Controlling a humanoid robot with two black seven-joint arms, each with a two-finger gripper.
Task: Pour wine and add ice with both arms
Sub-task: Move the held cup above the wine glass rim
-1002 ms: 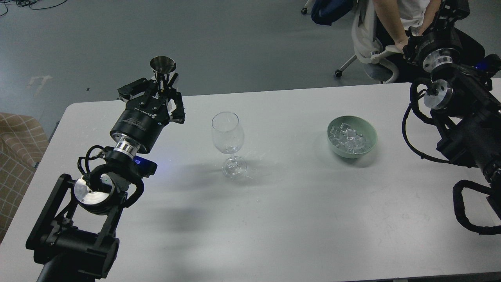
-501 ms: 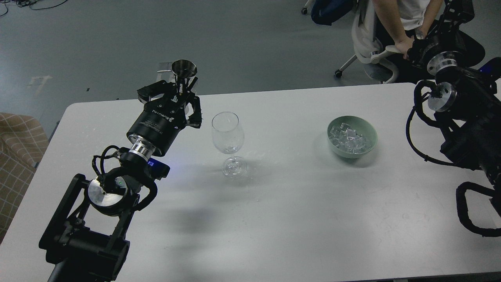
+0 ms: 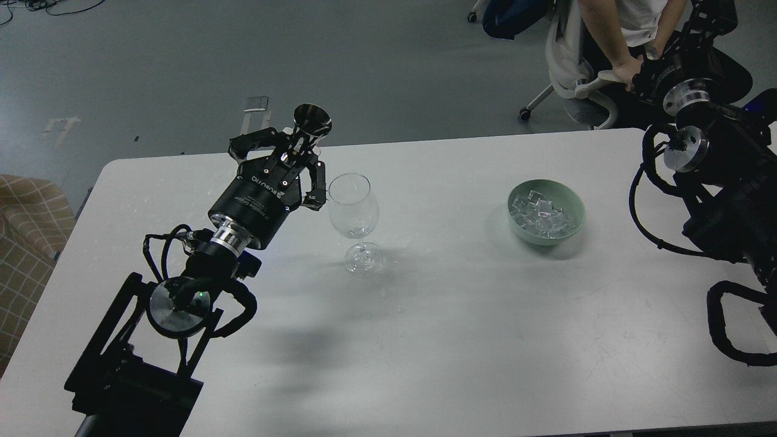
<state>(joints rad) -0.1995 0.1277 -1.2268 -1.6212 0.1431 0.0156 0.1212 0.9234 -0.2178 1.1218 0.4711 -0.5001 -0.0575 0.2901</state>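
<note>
Wine glass [image 3: 354, 209]: stood upright near the middle of the white table [image 3: 425, 340], its foot on the tabletop; no liquid can be made out in the bowl.
Ice [image 3: 542, 216]: clear cubes are heaped in a pale green bowl [image 3: 573, 209], well to the right of the glass, on the same table.
Metal cup [image 3: 311, 121]: a small steel conical cup is held above the table's far edge, just left of the glass rim, its mouth tipped toward the glass.
Left gripper [image 3: 295, 159]: its black fingers are closed around the cup's lower part; one finger [image 3: 317, 188] is seen just beside the glass rim, and contact cannot be told.
Left arm [image 3: 237, 218]: raised from the lower left corner, slanted up and to the right toward the glass.
Right gripper [image 3: 707, 15]: seen dark at the upper right, beyond the table; its finger spread cannot be told.
Surroundings: a seated person [image 3: 625, 27] on an office chair [image 3: 576, 79] is seen behind the far right corner of the table.
</note>
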